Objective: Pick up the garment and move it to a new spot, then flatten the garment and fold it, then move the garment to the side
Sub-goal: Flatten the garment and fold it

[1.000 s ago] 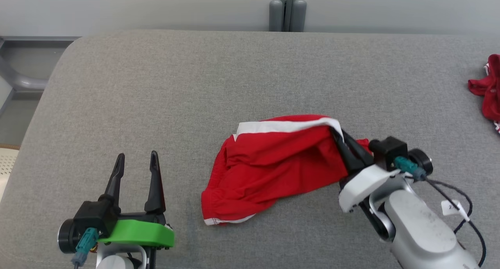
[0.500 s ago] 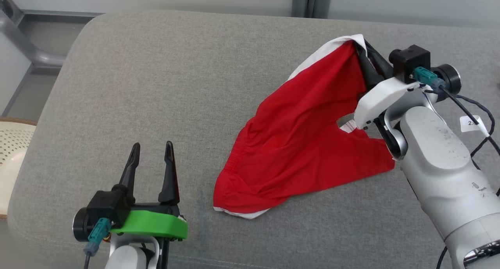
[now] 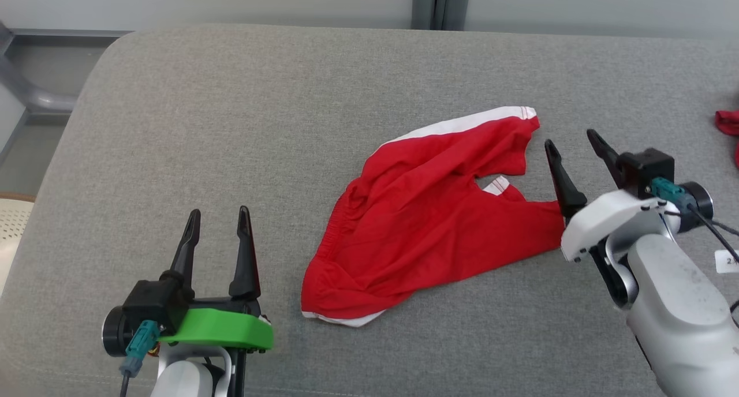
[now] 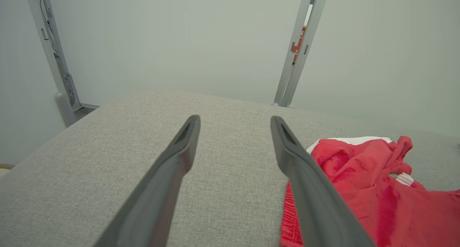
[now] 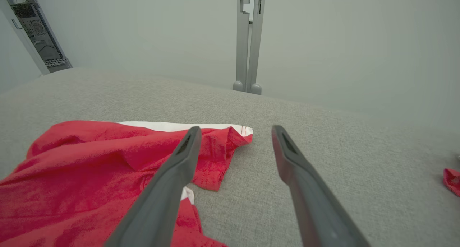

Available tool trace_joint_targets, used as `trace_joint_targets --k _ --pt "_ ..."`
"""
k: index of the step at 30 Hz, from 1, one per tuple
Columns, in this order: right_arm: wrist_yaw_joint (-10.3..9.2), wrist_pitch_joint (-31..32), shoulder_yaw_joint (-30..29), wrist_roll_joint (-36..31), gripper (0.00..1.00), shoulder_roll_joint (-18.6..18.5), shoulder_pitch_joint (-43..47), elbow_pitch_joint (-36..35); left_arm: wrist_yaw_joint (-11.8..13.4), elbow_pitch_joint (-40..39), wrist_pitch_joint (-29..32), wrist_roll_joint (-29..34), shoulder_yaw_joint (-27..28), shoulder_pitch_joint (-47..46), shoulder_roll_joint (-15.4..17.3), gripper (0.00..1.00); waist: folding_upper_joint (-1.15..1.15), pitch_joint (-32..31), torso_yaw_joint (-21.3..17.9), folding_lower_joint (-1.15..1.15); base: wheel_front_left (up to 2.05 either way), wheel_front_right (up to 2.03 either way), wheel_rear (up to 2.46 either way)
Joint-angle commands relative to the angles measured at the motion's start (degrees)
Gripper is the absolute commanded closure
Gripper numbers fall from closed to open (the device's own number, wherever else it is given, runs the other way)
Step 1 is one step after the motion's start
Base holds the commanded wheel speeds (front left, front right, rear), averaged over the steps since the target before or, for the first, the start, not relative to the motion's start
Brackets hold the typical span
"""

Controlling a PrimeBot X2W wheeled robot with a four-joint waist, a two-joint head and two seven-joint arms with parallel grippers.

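The garment [image 3: 427,224] lies mid-tabletop [image 3: 260,114], a touch to my right. My left tool [image 3: 219,211] sits at the near left, well apart from it, and my right tool [image 3: 570,138] is just beside its right edge. A second scrap of cloth [image 3: 728,123] lies at the tabletop's far right edge, and a post [image 3: 440,4] stands behind the back edge.

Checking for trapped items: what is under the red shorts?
The red shorts lie crumpled on the grey cushion, which shows all round them. Anything else beneath the fabric is covered.
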Motion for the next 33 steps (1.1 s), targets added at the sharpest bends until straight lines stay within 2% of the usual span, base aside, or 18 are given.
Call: trace_joint_targets --k 1,7,15,17,18,24,33 --pt "-0.10 0.0 -0.2 0.4 0.00 -0.5 1.9 -0.7 -0.3 0.0 0.0 0.6 0.2 0.4 0.1 0.00 0.00 -0.1 -0.7 0.00 0.00 0.00 0.00" --pt "-0.10 0.0 0.3 3.6 0.00 -0.1 8.0 -1.0 -0.4 0.0 0.0 0.7 -0.1 0.0 0.1 0.00 0.00 0.5 -1.3 0.00 0.00 0.00 0.00" --pt "-0.10 0.0 3.3 8.4 0.00 1.0 9.2 1.7 -0.4 0.1 0.0 0.8 -0.7 -0.9 0.1 0.00 0.00 1.7 -0.7 0.00 0.00 0.00 0.00" --pt "-0.10 0.0 4.0 9.8 0.60 1.2 8.3 3.4 -0.4 0.2 0.0 0.7 -0.8 -1.0 0.1 0.00 0.00 1.9 -0.5 0.00 0.00 0.00 0.00" --pt "-0.10 0.0 4.4 10.3 1.00 1.2 8.0 4.2 -0.4 0.3 0.0 0.7 -0.9 -1.1 0.1 0.00 0.00 1.9 -0.5 0.00 0.00 0.00 0.00" --pt "-0.10 0.0 5.1 11.2 1.00 0.5 7.2 2.9 -0.1 0.4 0.0 0.5 -0.9 -1.2 0.1 0.00 0.00 1.8 -0.5 0.00 0.00 0.00 0.00" --pt "-0.10 0.0 1.5 9.0 1.00 0.3 16.0 -10.9 -0.4 0.9 0.0 0.9 0.3 1.4 0.1 0.00 0.00 -1.3 -2.6 0.00 0.00 0.00 0.00"
